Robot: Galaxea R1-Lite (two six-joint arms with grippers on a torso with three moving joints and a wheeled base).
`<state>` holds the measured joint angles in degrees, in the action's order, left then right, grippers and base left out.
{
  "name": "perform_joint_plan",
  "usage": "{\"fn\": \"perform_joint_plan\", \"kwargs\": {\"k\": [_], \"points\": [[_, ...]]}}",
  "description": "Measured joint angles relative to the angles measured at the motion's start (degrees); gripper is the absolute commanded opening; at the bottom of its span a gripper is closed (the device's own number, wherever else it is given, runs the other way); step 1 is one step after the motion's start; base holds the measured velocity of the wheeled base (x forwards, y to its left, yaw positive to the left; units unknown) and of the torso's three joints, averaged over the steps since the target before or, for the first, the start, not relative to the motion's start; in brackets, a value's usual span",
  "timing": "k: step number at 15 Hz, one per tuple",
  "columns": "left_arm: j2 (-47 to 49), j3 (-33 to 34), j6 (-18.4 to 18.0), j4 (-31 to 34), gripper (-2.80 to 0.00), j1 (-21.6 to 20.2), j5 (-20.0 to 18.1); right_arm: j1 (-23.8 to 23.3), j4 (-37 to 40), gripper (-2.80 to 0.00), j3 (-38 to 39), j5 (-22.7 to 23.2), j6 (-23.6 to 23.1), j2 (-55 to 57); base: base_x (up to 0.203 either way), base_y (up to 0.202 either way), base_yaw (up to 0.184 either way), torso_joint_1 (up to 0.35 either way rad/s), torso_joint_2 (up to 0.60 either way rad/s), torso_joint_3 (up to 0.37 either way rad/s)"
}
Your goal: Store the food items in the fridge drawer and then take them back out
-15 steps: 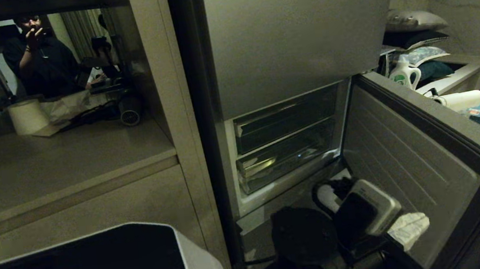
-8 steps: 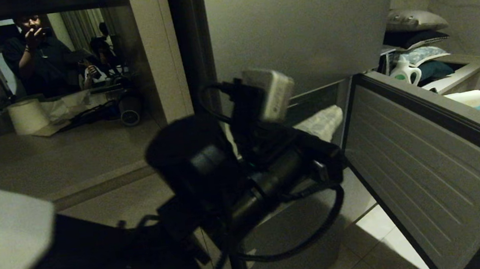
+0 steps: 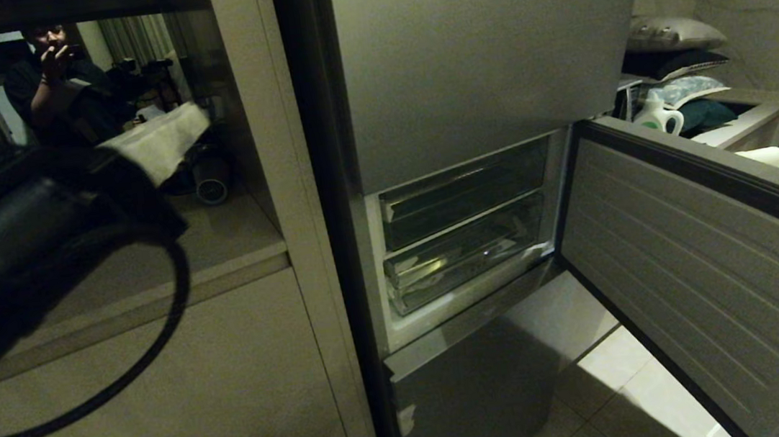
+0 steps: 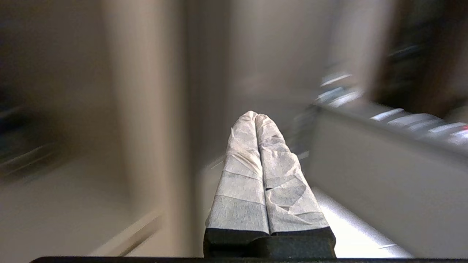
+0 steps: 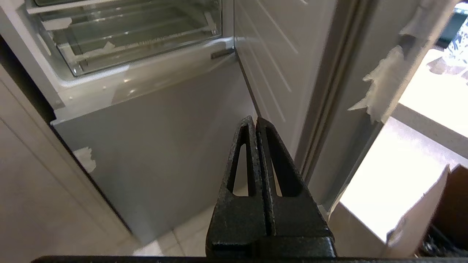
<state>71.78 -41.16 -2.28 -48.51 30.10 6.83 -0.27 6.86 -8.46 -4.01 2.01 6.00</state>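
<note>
Fridge drawer (image 3: 466,257): lower of two clear drawers stacked in the open middle compartment of the fridge, right of centre in the head view; pushed in, its front lip catching a glint of light. Nothing can be made out inside it.
Left gripper (image 3: 160,141): raised at the far left of the head view, in front of the counter recess — its pale wrapped fingers (image 4: 256,171) lie pressed together along their length, with nothing between them. The black arm and a loop of cable fill the left edge.
Person (image 3: 61,86): at the back of the recess, dark clothing, one hand raised.
Cabinet front (image 3: 234,394): plain beige panel under the counter, left of the fridge.
Upper fridge door (image 3: 487,42): grey, shut, above the open compartment.
Upper drawer (image 3: 463,193): darker and flatter, just above the fridge drawer.
Compartment door (image 3: 698,265): swung wide open to the right, ribbed inner face showing.
Right gripper (image 5: 256,120): outside the head view; seen from its own wrist it hangs low before the closed bottom fridge panel — black fingers (image 5: 239,175) shut tip to tip, empty.
Shelves (image 3: 677,65): far right, behind the door, holding cushions and a white jug.
</note>
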Motion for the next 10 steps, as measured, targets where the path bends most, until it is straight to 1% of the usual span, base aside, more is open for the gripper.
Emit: {"fn": "perform_joint_plan", "kwargs": {"k": [2,3,4,5,7,9,10], "points": [[-7.9,9.4,-0.4,4.9,-2.8,-10.6,-0.6,0.1,-0.6,-2.8,-3.3,0.3,0.8,6.6,0.0,0.0,0.0,0.0,0.0,0.0],[-11.8,14.5,-0.5,7.1,-2.8,-14.3,-1.0,0.1,-1.7,-2.8,-4.9,0.7,1.6,10.8,0.0,0.0,0.0,0.0,0.0,0.0],[-15.9,19.8,-0.5,9.5,-2.8,-17.0,-1.2,0.1,-3.6,-2.8,-6.6,1.1,2.5,15.5,0.0,0.0,0.0,0.0,0.0,0.0],[-20.1,24.3,-0.4,12.0,-2.8,-18.8,-1.1,0.2,-6.2,-2.8,-8.1,1.4,3.3,20.8,0.0,0.0,0.0,0.0,0.0,0.0],[-28.5,30.6,-0.2,18.6,-2.8,-20.8,-0.1,0.0,-12.1,-2.8,-10.7,1.7,4.5,31.2,0.0,0.0,0.0,0.0,0.0,0.0],[-37.1,33.6,-0.1,27.2,-2.8,-21.6,0.8,-1.0,-18.1,-2.8,-12.8,1.8,5.4,40.5,0.0,0.0,0.0,0.0,0.0,0.0],[-41.7,34.3,0.0,32.7,-2.8,-21.8,1.1,-2.5,-20.8,-2.8,-13.9,1.9,5.7,44.8,0.0,0.0,0.0,0.0,0.0,0.0]]}}
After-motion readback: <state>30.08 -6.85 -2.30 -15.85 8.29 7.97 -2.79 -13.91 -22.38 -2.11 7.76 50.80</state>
